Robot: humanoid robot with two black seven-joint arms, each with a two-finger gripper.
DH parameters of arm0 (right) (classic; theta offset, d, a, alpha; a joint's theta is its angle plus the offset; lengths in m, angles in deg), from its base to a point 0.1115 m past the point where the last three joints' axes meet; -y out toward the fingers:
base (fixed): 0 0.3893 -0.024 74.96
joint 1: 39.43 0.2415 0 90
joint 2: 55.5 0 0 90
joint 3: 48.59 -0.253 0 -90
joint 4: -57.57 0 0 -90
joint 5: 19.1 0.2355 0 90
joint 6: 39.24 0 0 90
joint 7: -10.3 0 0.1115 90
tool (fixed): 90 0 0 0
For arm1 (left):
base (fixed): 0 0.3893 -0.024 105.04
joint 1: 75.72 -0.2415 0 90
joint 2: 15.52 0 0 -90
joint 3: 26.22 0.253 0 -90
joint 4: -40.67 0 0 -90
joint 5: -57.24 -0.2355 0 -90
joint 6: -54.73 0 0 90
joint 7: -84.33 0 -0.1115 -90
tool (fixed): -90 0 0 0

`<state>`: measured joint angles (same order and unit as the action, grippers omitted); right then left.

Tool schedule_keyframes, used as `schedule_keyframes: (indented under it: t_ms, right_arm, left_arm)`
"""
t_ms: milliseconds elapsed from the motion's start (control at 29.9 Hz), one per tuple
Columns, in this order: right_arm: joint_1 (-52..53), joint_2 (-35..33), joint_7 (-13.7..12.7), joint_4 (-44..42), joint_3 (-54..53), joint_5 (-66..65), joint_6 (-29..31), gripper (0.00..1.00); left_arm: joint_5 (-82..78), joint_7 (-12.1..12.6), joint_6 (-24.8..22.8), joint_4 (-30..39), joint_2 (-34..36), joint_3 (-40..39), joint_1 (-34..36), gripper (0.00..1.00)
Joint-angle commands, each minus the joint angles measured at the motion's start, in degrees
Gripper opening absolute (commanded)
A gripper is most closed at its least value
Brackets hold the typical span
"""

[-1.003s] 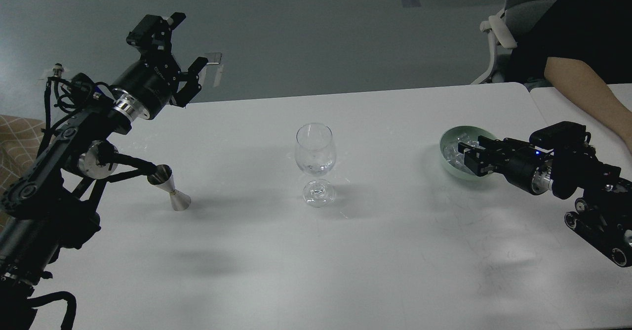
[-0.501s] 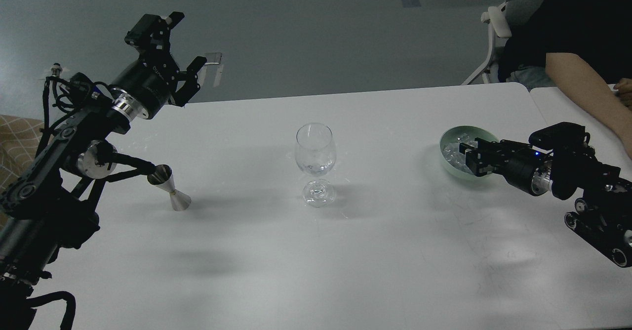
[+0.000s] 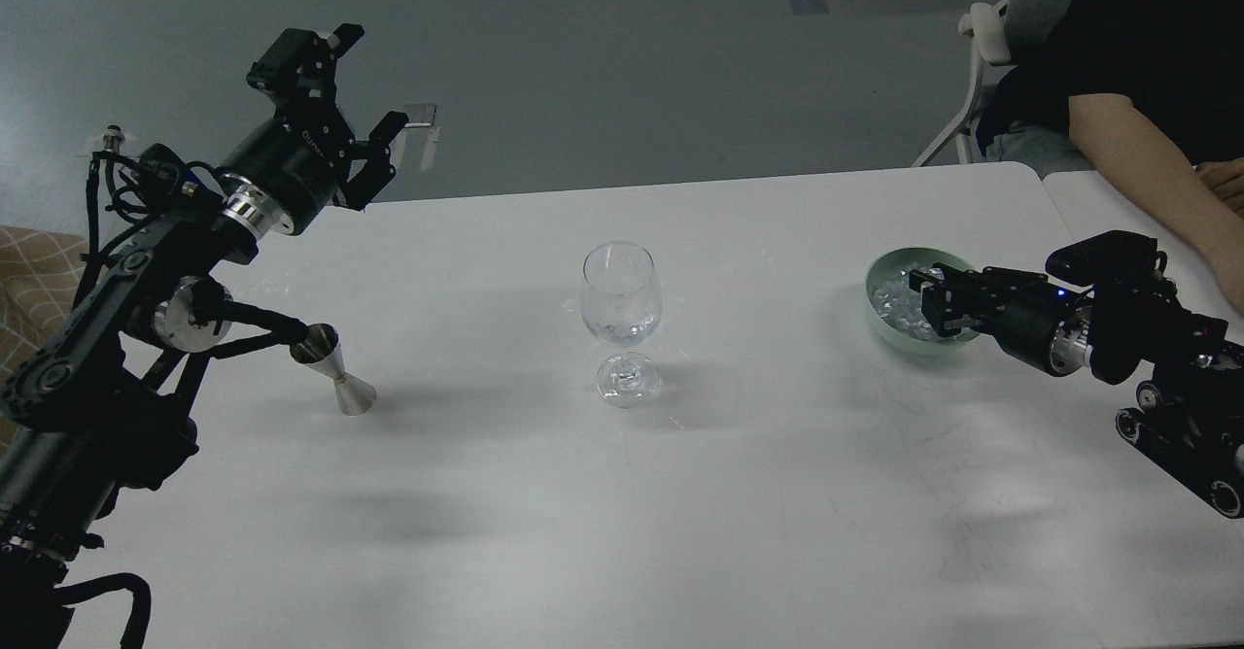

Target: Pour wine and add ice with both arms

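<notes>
Several ice [image 3: 892, 296] cubes in bowl [image 3: 880, 324]; glass [image 3: 621, 311] prob. empty.

White table [image 3: 758, 494]: glass [image 3: 621, 323], jigger [image 3: 335, 369], bowl [image 3: 886, 333]

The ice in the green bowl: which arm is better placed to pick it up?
The right. Its pincer is over the green bowl at the ice. The left pincer is open, raised near the table's far left edge.
</notes>
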<state>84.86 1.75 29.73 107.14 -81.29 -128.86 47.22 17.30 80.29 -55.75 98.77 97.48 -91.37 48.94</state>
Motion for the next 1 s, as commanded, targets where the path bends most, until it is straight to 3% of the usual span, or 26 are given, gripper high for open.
schedule_keyframes:
  t_ms: [0,234,635,969]
  right_arm:
    - [1.05,-2.32,0.00,2.46,-0.08,0.25,0.72,0.11]
    - [7.19,-6.28,-0.52,8.69,-0.08,0.51,3.88,0.10]
    - [18.53,-3.91,-2.28,18.80,-0.08,0.16,11.79,0.07]
    - [19.68,-1.45,-3.42,26.36,1.42,-0.10,14.08,0.07]
  left_arm:
    - [-0.05,0.00,-0.01,0.00,0.03,0.02,0.05,0.98]
    - [0.03,0.09,-0.10,0.00,0.29,0.11,0.32,0.98]
    - [0.12,0.00,-0.01,0.00,0.47,0.02,0.05,0.98]
    - [-0.14,0.00,0.08,-0.18,-0.06,-0.06,0.67,0.98]
